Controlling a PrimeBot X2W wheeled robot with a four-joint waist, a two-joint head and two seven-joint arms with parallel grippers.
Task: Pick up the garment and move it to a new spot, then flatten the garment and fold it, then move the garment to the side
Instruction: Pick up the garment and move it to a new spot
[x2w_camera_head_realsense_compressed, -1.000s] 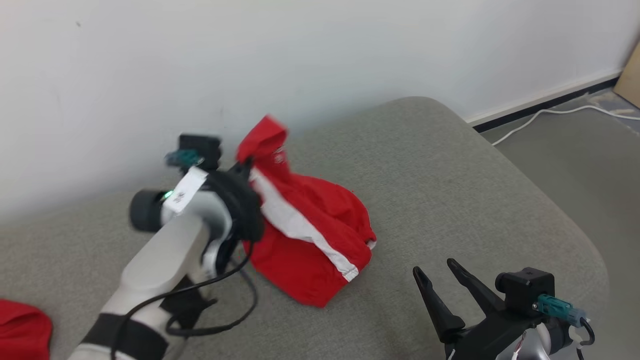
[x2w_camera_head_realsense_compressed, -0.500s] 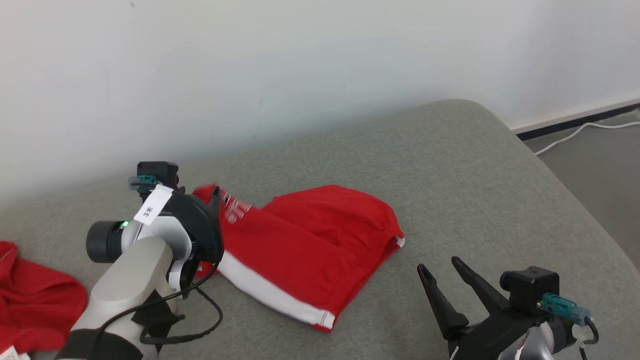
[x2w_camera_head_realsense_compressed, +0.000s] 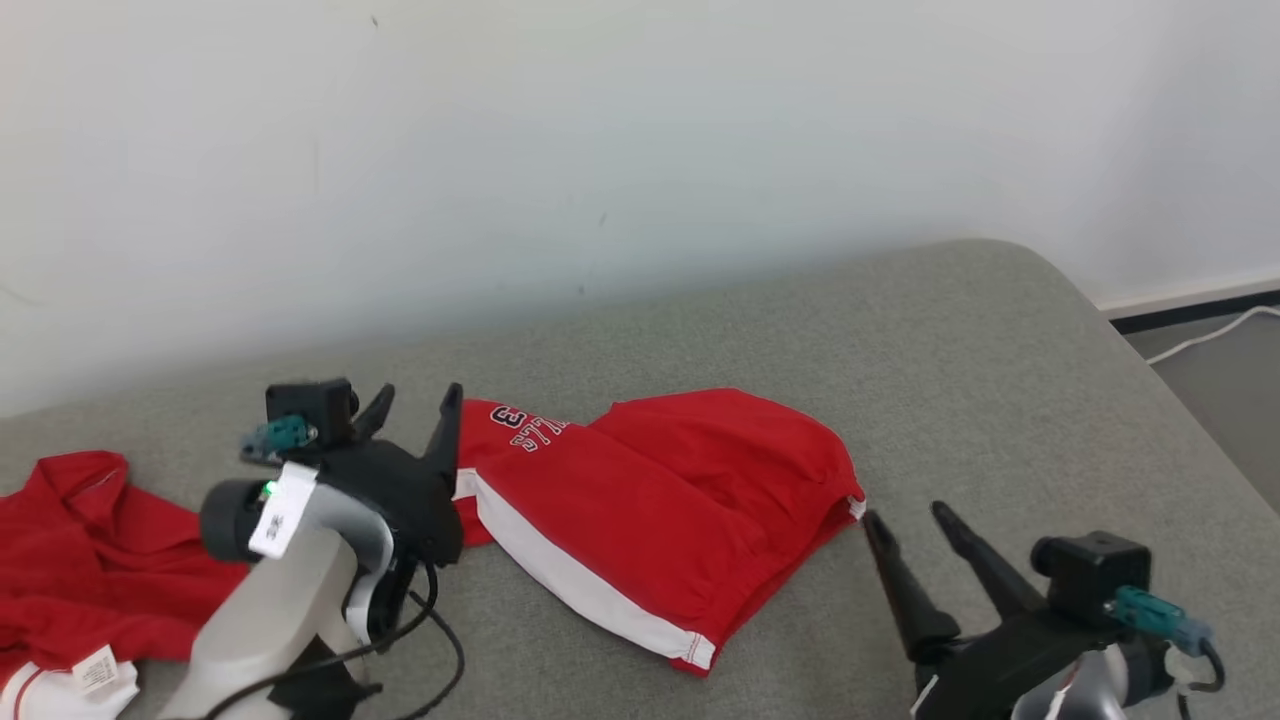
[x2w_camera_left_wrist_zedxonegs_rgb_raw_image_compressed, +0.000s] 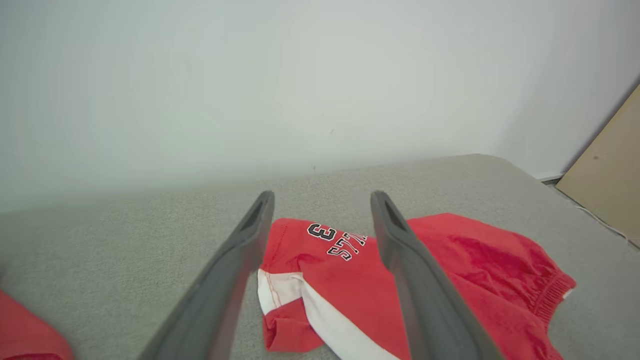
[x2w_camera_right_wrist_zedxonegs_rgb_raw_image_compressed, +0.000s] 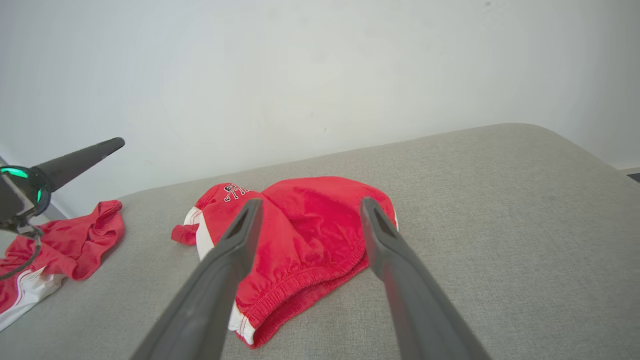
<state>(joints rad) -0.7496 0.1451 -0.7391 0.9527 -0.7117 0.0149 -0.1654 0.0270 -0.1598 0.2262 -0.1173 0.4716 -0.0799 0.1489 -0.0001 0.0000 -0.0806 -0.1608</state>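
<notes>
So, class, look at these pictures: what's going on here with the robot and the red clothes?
The robot's left gripper hovers open at the printed end of the red shorts, holding nothing. The shorts lie rumpled on the grey cushion, not yet flattened or folded. The right gripper, also open, hangs near their waistband end. Another red garment lies off to the left.

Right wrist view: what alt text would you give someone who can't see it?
A crumpled red garment with a white stripe lies on a grey cushion, seen between the open dark fingers of the right gripper. A second red garment lies at the left edge, a white wall behind.
</notes>
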